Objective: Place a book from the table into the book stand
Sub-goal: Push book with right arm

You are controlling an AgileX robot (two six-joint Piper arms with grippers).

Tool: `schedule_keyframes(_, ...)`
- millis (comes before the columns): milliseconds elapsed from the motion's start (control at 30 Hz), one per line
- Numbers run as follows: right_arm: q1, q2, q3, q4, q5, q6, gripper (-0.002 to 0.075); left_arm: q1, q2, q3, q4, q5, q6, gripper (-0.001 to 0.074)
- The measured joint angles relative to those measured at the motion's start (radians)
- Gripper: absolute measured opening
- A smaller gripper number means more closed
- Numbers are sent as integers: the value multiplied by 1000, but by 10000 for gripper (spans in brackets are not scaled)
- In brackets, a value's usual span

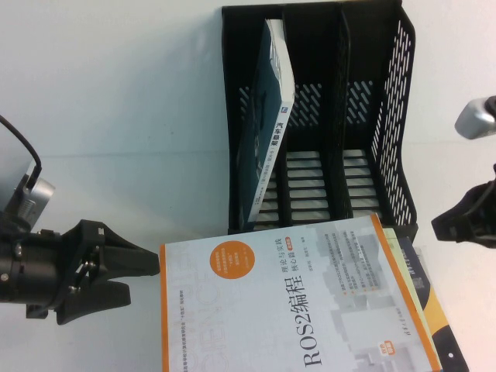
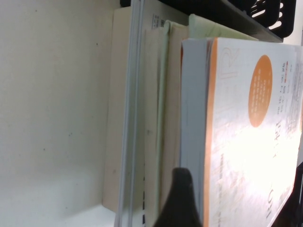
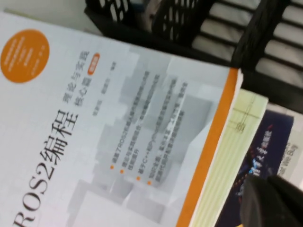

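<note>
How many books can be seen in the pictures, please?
5, maybe more hidden: the teal book in the book stand; the ROS2 book tops a stack over a pale-yellow book, a dark book and a pale book.

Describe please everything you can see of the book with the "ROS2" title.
The ROS2 book is a large, thick paperback with a white-grey cover, an orange edge band, an orange circle and black title. It lies flat, cover up, on top of a stack of other books on the white table, just in front of the black book stand. The left gripper, fingers open, sits at its left edge; whether they touch is unclear. The right gripper hangs to the right, apart from it.
</note>
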Motion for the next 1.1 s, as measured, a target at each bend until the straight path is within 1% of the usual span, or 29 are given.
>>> schedule_keyframes(100,26,7,25,2,-8,-9,-3,0,0,0,0,0,0,531)
schedule_keyframes(233,106,11,52,-36,-53,7,-3,0,0,0,0,0,0,531)
schedule_keyframes(367,156,39,59,-137,-79,136,-3,0,0,0,0,-4,0,531)
schedule_keyframes(500,161,104,59,-187,-80,202,-3,0,0,0,0,-4,0,531)
schedule_keyframes(733,166,162,59,-172,-82,213,-3,0,0,-1,12,-6,0,531)
schedule_keyframes(867,166,168,59,-153,-83,202,-3,0,0,-28,58,-12,-13,531)
schedule_keyframes(967,169,170,59,-104,-86,169,-3,0,0,-55,94,-14,-31,531)
schedule_keyframes(1100,203,178,59,-31,-89,145,-3,0,0,-60,110,-14,-43,531)
